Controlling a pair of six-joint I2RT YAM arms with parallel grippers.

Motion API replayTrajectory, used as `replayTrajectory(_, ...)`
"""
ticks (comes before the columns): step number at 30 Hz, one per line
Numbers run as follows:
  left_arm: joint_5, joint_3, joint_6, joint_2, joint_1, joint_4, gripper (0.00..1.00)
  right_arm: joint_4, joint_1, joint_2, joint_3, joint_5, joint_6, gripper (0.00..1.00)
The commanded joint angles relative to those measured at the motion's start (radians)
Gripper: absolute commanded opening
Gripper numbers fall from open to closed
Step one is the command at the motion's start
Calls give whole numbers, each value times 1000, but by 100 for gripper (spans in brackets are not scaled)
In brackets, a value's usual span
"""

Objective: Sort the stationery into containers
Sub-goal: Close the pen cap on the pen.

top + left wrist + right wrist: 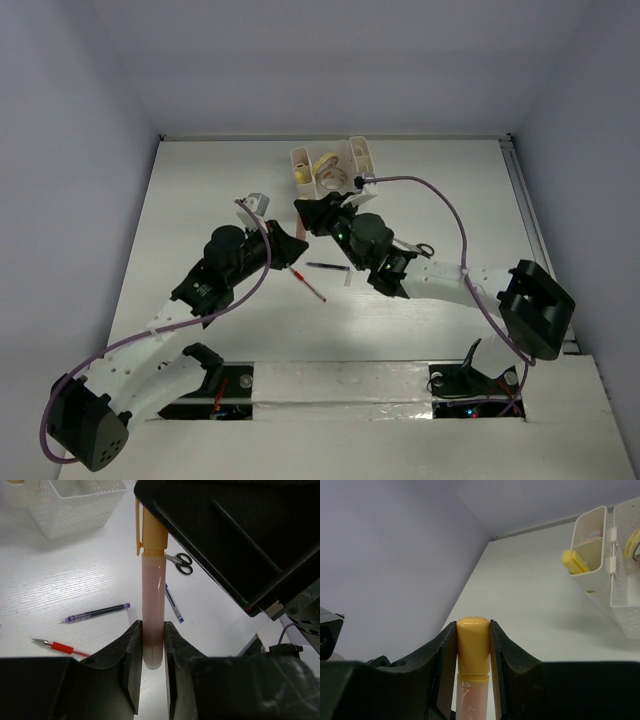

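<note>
Plastic nearly everywhere, some matt and some glossy

The stick (152, 580) has a smooth, translucent pink plastic barrel with a faint gloss streak, and an opaque yellow cap of satin plastic. The left gripper (152, 630) and right gripper (472, 630) are hard black plastic, matt on the faces with a dull sheen at the edges. The organizer (75, 510) is semi-matt white plastic, its walls pierced with fine holes. The table (50, 580) is matt white with fine grain lines like painted wood. The scissors (181, 562) have glossy black plastic handles and bright metal blades. The purple pen (95, 613) and blue pen (174, 604) have clear, shiny barrels; the red pen (62, 647) ends in a metallic tip.
</note>
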Motion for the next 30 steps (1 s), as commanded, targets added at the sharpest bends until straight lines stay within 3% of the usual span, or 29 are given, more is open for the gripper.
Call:
replayTrajectory(1,-149,121,18,-5,21,181,0,-37,48,-36,-45,-148,54,1)
replayTrajectory(11,-238,169,72,10,21,173,0,-122,66,-135,-161,-234,91,0)
replayTrajectory(20,-224,218,84,1,21,132,0,-221,66,-169,-204,-323,56,0)
replayTrajectory(30,-189,384,130,50,21,57,0,-208,163,-139,-272,-326,64,0)
